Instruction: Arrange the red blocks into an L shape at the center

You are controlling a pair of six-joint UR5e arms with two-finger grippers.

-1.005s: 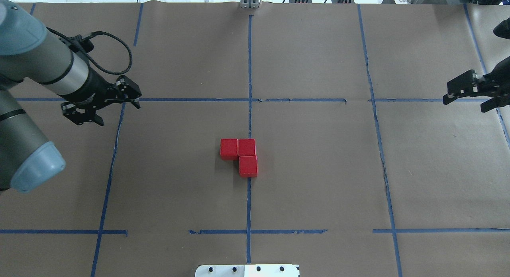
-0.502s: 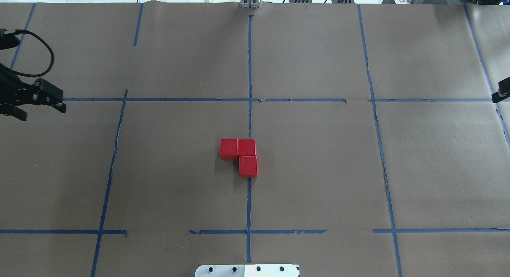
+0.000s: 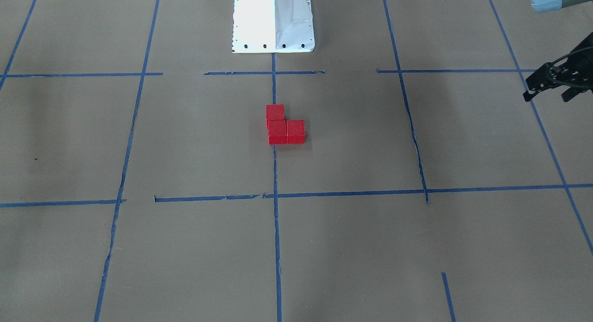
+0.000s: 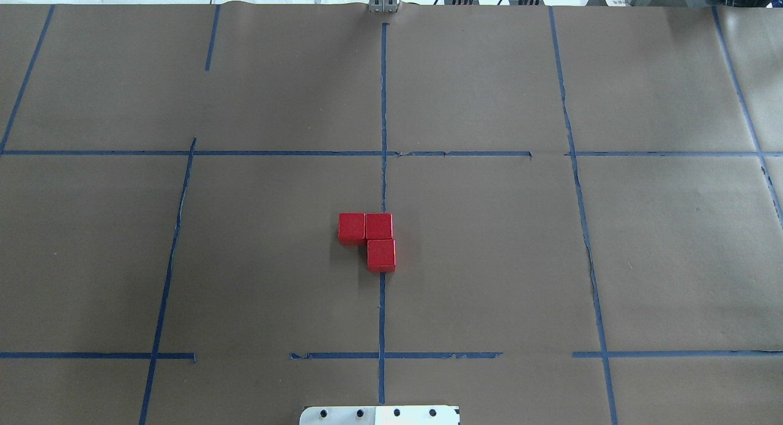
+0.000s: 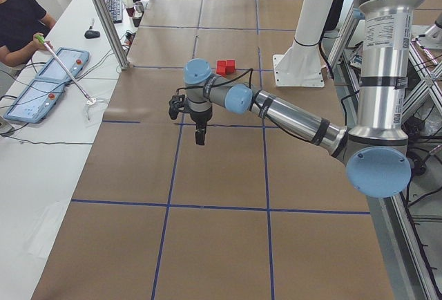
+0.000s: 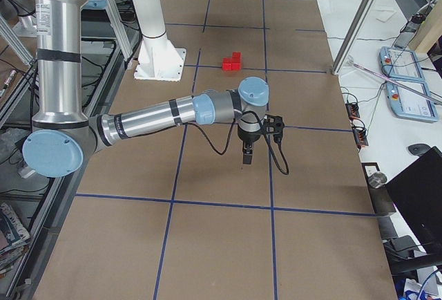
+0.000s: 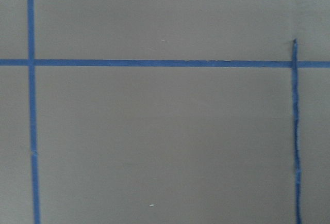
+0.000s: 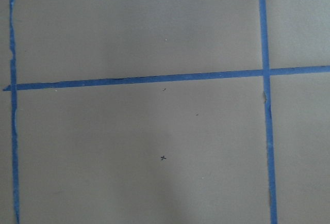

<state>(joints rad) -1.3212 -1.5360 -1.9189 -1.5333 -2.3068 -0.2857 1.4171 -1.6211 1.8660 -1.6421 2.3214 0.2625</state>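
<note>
Work looks finished. Front view: three small matte bright red blocks [image 3: 278, 129] touch in an L on the blue tape line [image 3: 274, 173] of the brown paper's center cell [image 3: 347, 141]; left gripper [image 3: 547, 96] hangs spread, empty, well apart. Right-side view: right gripper [image 6: 246, 155], opening cannot be told.

Left claw [image 3: 545, 96] gone from overhead view, right claw [image 6: 246, 155] too

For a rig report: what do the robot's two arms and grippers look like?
The left arm and right arm are silver-grey tubes with pale blue joint caps, black bands and printed labels. The left gripper and right gripper are black, two-fingered, with a black cable looping at the wrist.
</note>
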